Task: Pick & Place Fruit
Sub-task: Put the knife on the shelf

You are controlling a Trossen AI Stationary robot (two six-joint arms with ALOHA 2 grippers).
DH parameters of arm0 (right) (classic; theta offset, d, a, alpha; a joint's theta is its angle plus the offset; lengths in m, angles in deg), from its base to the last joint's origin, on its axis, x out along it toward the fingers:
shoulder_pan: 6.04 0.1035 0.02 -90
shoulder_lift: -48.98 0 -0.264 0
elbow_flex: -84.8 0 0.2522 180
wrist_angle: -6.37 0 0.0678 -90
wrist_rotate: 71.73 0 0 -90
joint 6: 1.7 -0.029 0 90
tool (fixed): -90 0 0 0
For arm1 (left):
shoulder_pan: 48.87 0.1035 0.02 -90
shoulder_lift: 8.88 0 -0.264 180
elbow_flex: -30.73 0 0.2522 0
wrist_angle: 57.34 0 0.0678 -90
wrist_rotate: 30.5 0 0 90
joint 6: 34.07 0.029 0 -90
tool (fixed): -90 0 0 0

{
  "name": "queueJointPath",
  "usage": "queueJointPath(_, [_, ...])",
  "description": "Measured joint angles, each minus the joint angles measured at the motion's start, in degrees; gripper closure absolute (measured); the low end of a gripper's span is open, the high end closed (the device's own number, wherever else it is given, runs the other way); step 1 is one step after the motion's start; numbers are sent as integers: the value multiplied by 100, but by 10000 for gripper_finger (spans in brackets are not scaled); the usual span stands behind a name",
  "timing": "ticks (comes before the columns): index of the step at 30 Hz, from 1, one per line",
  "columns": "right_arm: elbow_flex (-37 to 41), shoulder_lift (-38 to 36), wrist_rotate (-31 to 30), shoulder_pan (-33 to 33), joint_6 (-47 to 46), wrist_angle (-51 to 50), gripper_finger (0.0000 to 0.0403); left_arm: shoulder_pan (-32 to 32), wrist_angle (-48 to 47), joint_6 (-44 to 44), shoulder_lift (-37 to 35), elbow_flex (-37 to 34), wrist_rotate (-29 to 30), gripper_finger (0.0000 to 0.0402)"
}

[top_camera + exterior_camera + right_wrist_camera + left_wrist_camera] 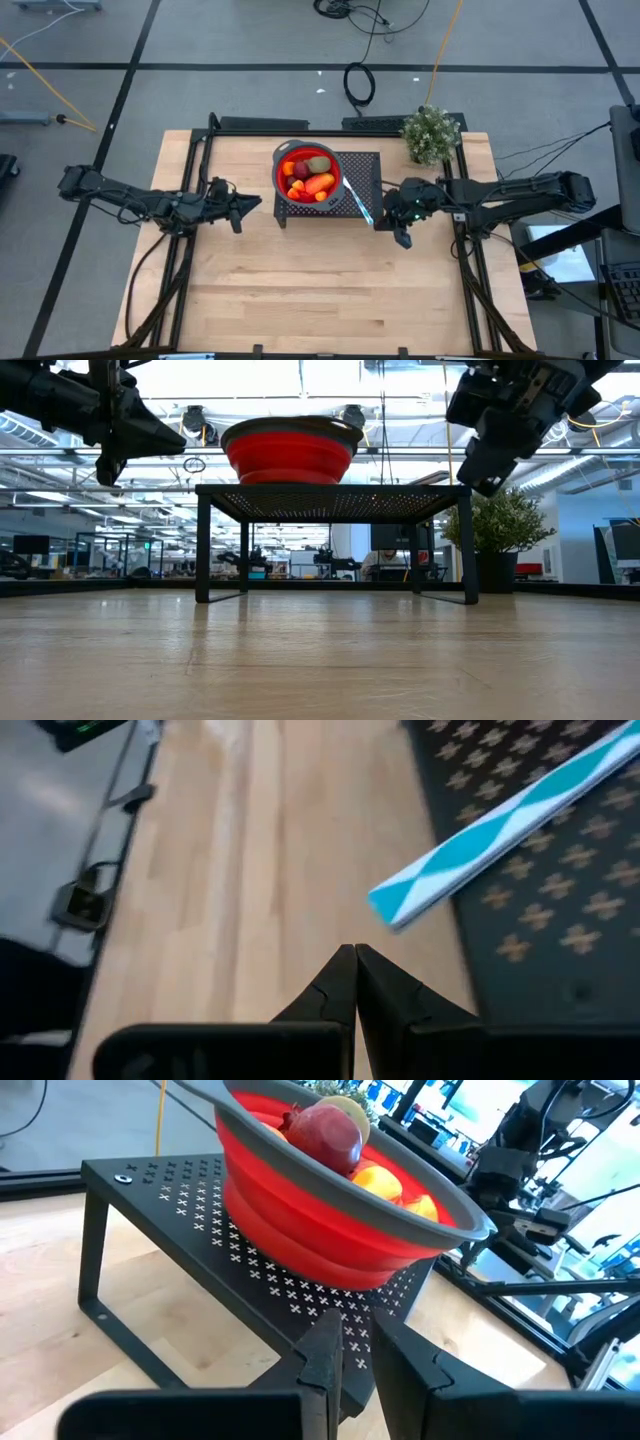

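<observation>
The fruit (312,176) lies in a round red bowl with a grey rim (281,172) on a black perforated stand (362,165). Among it are a brown-green piece (318,164), a dark red one (325,1132), a red-orange oval (320,184) and small orange ones (382,1180). My left gripper (248,205) hovers left of the stand, level with the bowl, its fingers (328,1342) a narrow gap apart and holding nothing. My right gripper (401,238) hangs off the stand's right near corner, shut and empty (355,955).
A knife with a teal-and-white handle (500,832) lies on the stand right of the bowl (356,198), its handle end near my right gripper. A small potted plant (432,133) stands at the far right corner. Bare wood (320,290) fills the table's near half.
</observation>
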Motion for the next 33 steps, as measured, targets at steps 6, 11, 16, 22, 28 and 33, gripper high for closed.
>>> queueJointPath(6, [0, 22, -391, -4, 0, 174, 403, -2, -4, 33, 1, 0, -1, 350])
queueJointPath(11, [0, 92, -420, -4, 41, 253, 403, 0, -7, 33, -1, 0, -2, 350])
queueJointPath(16, [4, 231, -398, -4, 39, 424, 403, 0, -7, 30, 1, 0, -2, 350])
queueJointPath(22, [4, 369, -396, -7, 38, 655, 403, -1, -7, 17, 0, 0, -4, 350])
queueJointPath(28, [4, 506, -396, -7, -33, 1058, 403, -2, -17, 19, 1, 0, -4, 350])
queueJointPath(33, [4, 669, -392, -7, -66, 1294, 403, -1, -17, 20, -1, 0, -5, 350])
